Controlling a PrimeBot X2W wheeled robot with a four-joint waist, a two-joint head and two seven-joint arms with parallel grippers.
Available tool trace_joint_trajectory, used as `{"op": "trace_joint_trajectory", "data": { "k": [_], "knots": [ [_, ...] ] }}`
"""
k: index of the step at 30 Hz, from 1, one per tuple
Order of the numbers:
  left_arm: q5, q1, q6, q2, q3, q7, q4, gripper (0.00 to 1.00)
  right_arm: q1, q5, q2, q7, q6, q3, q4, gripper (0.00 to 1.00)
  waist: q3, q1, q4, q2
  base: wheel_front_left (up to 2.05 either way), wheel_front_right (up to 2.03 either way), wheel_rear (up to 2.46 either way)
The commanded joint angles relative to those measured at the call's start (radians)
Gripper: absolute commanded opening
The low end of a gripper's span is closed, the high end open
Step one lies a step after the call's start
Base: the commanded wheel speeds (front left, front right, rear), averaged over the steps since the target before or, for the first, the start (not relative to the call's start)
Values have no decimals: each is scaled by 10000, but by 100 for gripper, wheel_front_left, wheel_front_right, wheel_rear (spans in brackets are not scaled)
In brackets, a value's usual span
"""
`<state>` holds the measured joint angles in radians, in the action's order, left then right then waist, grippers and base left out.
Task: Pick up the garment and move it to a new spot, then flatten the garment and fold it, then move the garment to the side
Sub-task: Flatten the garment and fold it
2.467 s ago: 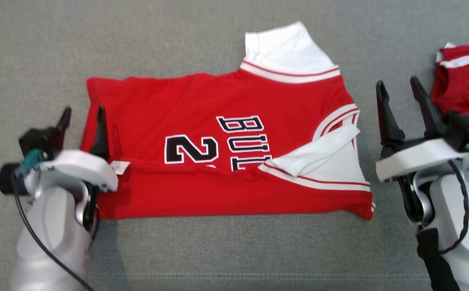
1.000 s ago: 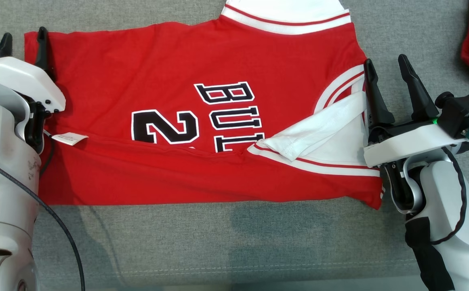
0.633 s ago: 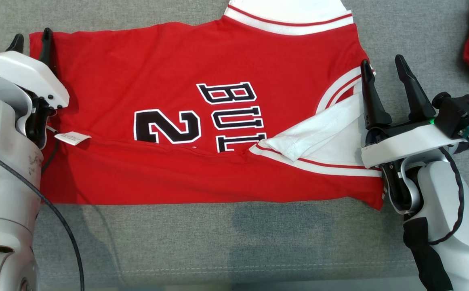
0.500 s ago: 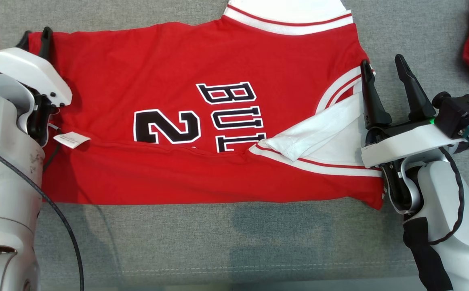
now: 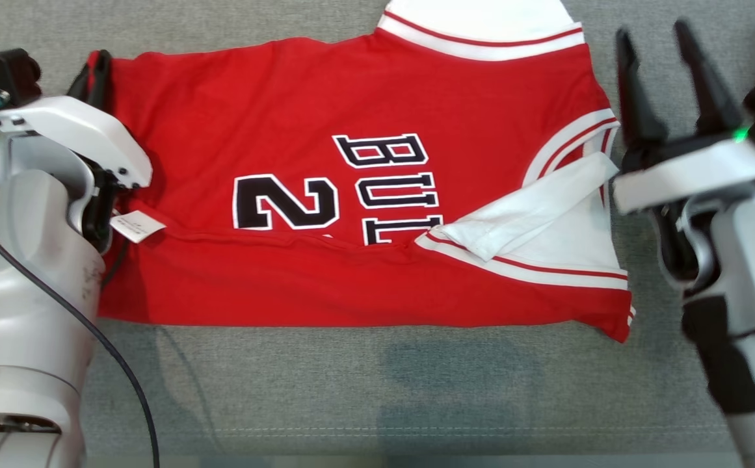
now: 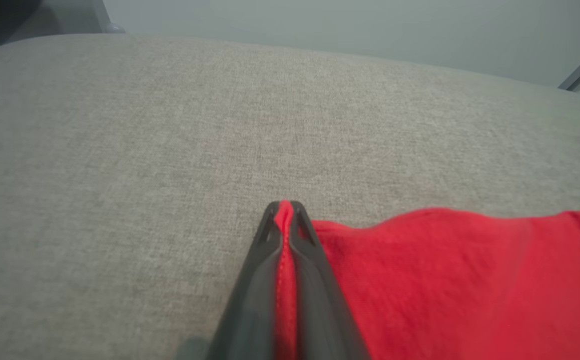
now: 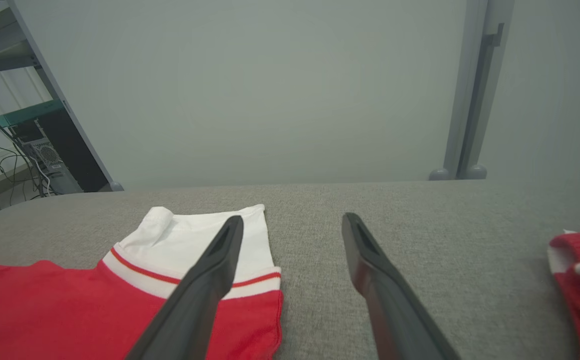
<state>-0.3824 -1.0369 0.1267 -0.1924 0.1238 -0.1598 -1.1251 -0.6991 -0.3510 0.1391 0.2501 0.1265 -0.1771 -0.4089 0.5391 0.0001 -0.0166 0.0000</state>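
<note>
The left tool [image 6: 286, 210] is clamped on a corner of the red jersey [image 5: 273, 91]. The right tool [image 7: 292, 219] stands with its fingers apart just beside the jersey, over the grey bench [image 5: 351, 390].

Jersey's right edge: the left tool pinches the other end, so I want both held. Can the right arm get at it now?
Probably yes: the right tool stands open just beside the jersey, off its right edge, above bare grey cushion; nothing lies between them.

Grey fabric surface [image 5: 377, 390], seamed near its front edge. Beyond the right gripper [image 7: 293, 217], a plain pale wall [image 7: 270, 90]; far left, a shelf [image 7: 45, 75] with cables [image 7: 35, 170]; right, a grey post [image 7: 472, 100].
</note>
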Motion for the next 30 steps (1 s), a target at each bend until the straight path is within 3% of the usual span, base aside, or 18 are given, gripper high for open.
{"op": "trace_joint_trajectory", "data": {
  "k": [1, 4, 13, 20, 30],
  "knots": [
    [-149, 330, 39, -316, -14, -154, 185, 0, -355, -215, 139, 117, 42, -273, -11, 100, -34, -1, 114, 0, 0, 0, 0],
    [-258, 422, 39, -204, 232, -515, 405, 0, -1270, -784, 527, -89, 42, -711, -815, 100, -45, -1, 314, 0, 0, 0, 0],
    [-444, 511, 40, 85, 927, -993, 1204, 0, -3864, -2343, 1131, -2272, 42, -2016, -2896, 100, 94, -1, 931, 0, 0, 0, 0],
    [-416, 502, 40, 324, 1019, -1016, 1742, 0, -5163, -2562, 1398, -3610, 42, -2988, -4363, 100, 330, -1, 1376, 0, 0, 0, 0],
    [-261, 458, 40, 640, 1102, -1018, 2182, 0, -6230, -2701, 1523, -4233, 42, -3735, -5520, 100, 600, -1, 1838, 0, 0, 0, 0]
  ]
}}
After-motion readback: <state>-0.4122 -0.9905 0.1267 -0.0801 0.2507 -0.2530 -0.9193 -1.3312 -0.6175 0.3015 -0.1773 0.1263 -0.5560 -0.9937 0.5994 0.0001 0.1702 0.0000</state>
